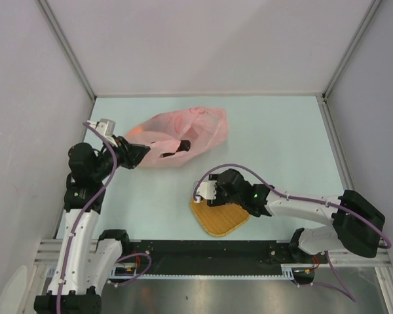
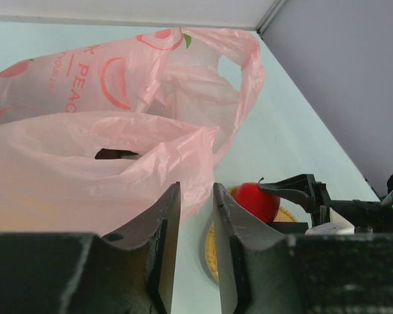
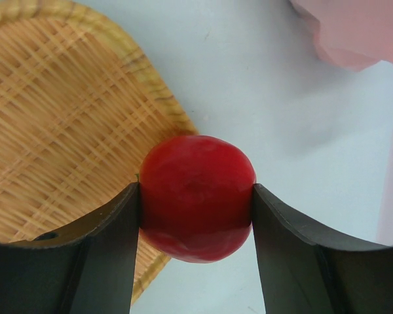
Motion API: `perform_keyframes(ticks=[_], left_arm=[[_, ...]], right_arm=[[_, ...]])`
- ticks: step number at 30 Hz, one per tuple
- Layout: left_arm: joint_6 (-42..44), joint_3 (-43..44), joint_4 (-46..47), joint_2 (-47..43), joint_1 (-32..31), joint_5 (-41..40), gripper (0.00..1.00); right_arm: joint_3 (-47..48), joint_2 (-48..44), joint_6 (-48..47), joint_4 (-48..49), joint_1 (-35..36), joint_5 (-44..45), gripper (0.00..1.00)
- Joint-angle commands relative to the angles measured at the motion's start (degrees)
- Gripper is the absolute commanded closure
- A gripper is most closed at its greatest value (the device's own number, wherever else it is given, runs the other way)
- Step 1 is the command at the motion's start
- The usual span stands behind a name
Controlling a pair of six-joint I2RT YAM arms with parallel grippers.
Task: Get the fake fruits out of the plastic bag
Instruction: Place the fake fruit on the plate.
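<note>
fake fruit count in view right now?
1. The red apple is clamped between the jaws of the right gripper, over the edge of the woven tray. More may be hidden inside the plastic bag; its contents show only in part.

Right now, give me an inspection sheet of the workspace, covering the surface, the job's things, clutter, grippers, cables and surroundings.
Surface: pale blue-green table, bare apart from the items below.
Job's things: pink bag lying crumpled at the far left-centre; red apple out of the bag, over the edge of the woven tray.
Clutter: nothing seen.
Grippers: right gripper clamped on the apple; left gripper at the bag's edge with a narrow gap, and a grip on the plastic cannot be told.
Cables: purple cables looped along both arms, clear of the bag.
Surroundings: plain grey walls with metal posts.
</note>
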Motion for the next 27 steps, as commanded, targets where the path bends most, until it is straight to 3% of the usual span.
perform_keyframes(ticks=[1,3,7,11,17,25,27], left_arm=[[-1.29,-1.24,0.43,-0.21,0.24,0.41,0.65],[-1.22,-0.63,-1.15,0.31,-0.37,-1.53,0.53],[3.26,2.09,-4.23,2.68,-3.45,-1.53,0.43],[9.84,8.32,-9.58,7.41,-5.21,0.31,0.36],[21.52,18.7,-21.45,14.2,-5.39,4.09,0.32],[39.2,25.99,-31.21,14.64,-7.14,2.08,0.22],[41.93,27.23,-32.27,15.34,-10.11,-2.4,0.21]], right_arm=[[-0.17,-1.45,1.9,-1.94,0.81,-1.76,0.79],[-0.17,-1.19,2.69,-3.26,0.81,-2.55,0.64],[0.0,-1.19,5.33,-2.12,0.28,-2.9,0.37],[4.73,-2.24,8.04,-5.01,0.11,-3.34,0.24],[16.94,-5.4,16.66,-15.04,-3.05,-8.87,0.19],[20.83,-7.96,30.82,-10.74,-15.97,-13.1,0.16],[20.83,-7.52,32.22,-5.85,-18.6,-7.59,0.17]])
